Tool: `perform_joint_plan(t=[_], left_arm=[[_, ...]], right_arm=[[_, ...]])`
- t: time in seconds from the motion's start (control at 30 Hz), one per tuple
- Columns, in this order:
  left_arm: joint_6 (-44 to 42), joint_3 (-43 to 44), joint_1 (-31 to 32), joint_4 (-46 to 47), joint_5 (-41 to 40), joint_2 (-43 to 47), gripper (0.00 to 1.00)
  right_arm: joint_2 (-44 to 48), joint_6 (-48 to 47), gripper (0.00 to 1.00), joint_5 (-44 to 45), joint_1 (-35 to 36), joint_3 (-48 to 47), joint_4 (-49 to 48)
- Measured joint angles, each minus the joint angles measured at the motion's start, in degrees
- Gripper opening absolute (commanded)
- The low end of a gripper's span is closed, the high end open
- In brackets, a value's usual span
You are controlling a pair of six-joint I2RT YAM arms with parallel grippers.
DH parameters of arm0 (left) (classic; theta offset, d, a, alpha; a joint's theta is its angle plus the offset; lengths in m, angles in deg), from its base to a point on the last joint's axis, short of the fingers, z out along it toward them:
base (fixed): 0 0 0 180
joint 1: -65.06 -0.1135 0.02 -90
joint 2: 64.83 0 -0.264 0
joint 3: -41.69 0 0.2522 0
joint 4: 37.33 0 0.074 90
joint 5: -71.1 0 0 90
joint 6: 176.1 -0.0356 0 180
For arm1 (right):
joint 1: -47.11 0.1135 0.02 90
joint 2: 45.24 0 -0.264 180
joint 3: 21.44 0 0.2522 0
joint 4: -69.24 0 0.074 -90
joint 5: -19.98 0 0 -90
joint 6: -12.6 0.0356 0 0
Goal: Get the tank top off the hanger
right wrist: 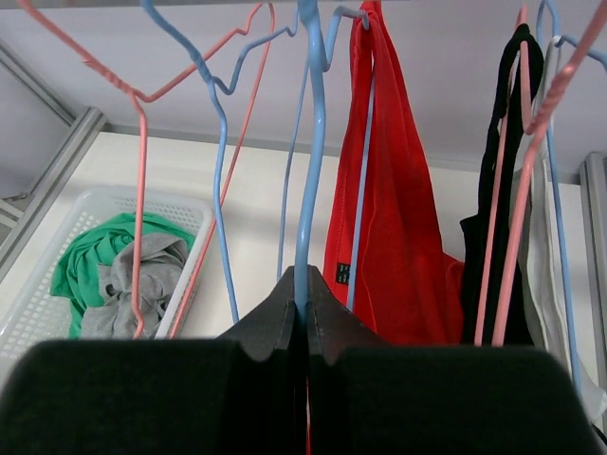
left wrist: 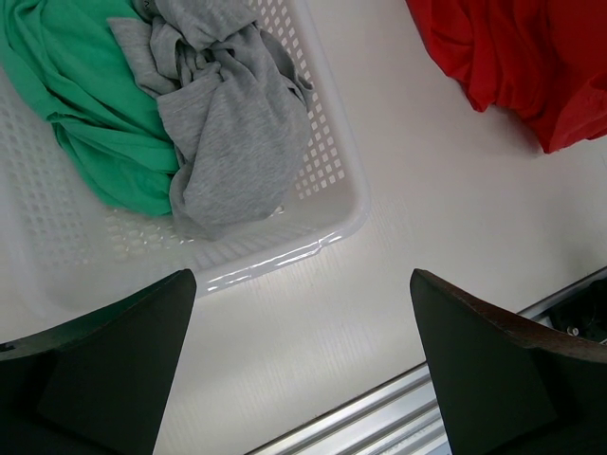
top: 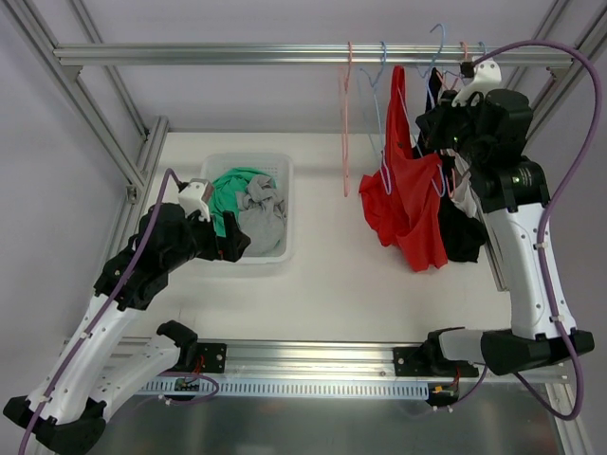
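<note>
So the right claw (right wrist: 302, 318) is pinched shut on a blue hanger (right wrist: 311, 171), red tank top (right wrist: 389, 237) hanging beside it off the rail (top: 190, 54); left claw (left wrist: 303, 360) wide open, empty. Next, probably: slide straps off.

Along the rail (top: 285, 54) hangers (right wrist: 303, 190) crowd; table (top: 332, 275) lies open between basket (top: 288, 213) and tank top (top: 413, 209).

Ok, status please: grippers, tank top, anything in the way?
Right gripper shut on blue hanger; left gripper open, near laundry basket. Red tank top still hanging. Black garment and pink hangers crowd close.
</note>
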Motion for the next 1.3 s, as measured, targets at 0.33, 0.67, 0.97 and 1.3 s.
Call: perform_joint_plan(t=[0.33, 0.67, 0.97, 1.3], left_arm=[[0.0, -0.1, 0.0, 0.8, 1.8, 1.9, 0.99], [0.4, 11.7, 2.4, 5.6, 11.0, -3.7, 0.99], [-6.5, 35.0, 29.8, 17.1, 5.6, -25.9, 0.99], [-11.7, 59.9, 34.3, 24.2, 10.1, -55.8, 0.90]], right_arm=[[12.2, 1.0, 0.00, -0.7, 0.0, 9.5, -3.7], [32.8, 4.0, 0.00, -0.9, 0.0, 22.8, -0.2], [45.2, 4.5, 0.00, -0.7, 0.0, 12.4, 21.4], [46.9, 5.4, 0.00, -3.8, 0.0, 0.3, 36.9]])
